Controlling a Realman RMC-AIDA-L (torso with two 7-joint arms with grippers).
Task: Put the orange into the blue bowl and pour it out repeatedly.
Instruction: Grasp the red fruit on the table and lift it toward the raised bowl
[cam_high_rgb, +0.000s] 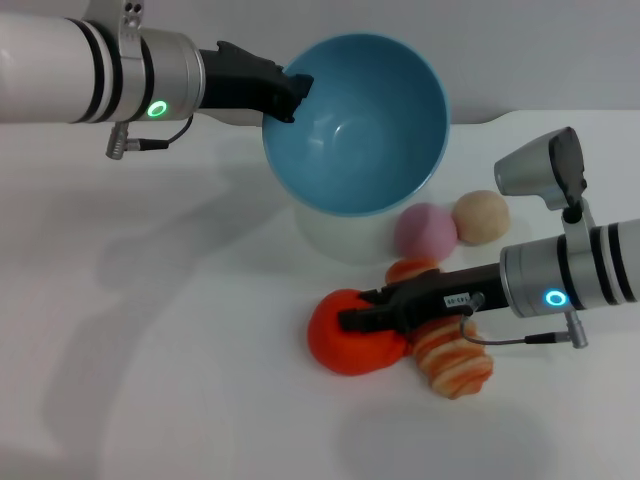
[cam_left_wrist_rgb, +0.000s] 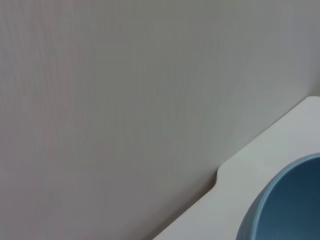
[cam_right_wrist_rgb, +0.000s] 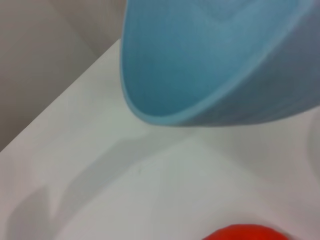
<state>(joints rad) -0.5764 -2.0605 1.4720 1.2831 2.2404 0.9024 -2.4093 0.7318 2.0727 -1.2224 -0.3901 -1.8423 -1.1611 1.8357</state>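
Observation:
My left gripper (cam_high_rgb: 290, 95) is shut on the rim of the blue bowl (cam_high_rgb: 350, 130) and holds it above the table at the back, tilted so that its empty inside faces the head camera. Part of the bowl (cam_left_wrist_rgb: 285, 205) also shows in the left wrist view, and the bowl (cam_right_wrist_rgb: 210, 65) hangs large in the right wrist view. The orange (cam_high_rgb: 345, 350) rests on the white table in front of and below the bowl. My right gripper (cam_high_rgb: 352, 312) reaches in from the right, its black fingers part open on the orange's top. A sliver of the orange (cam_right_wrist_rgb: 245, 234) shows in the right wrist view.
An orange-and-cream striped roll (cam_high_rgb: 455, 360) lies under my right gripper, touching the orange. A pink ball (cam_high_rgb: 425, 230) and a pale tan ball (cam_high_rgb: 481, 215) sit behind it. A white round object (cam_high_rgb: 335, 235) stands under the bowl. The table's far edge (cam_left_wrist_rgb: 225, 170) meets a grey wall.

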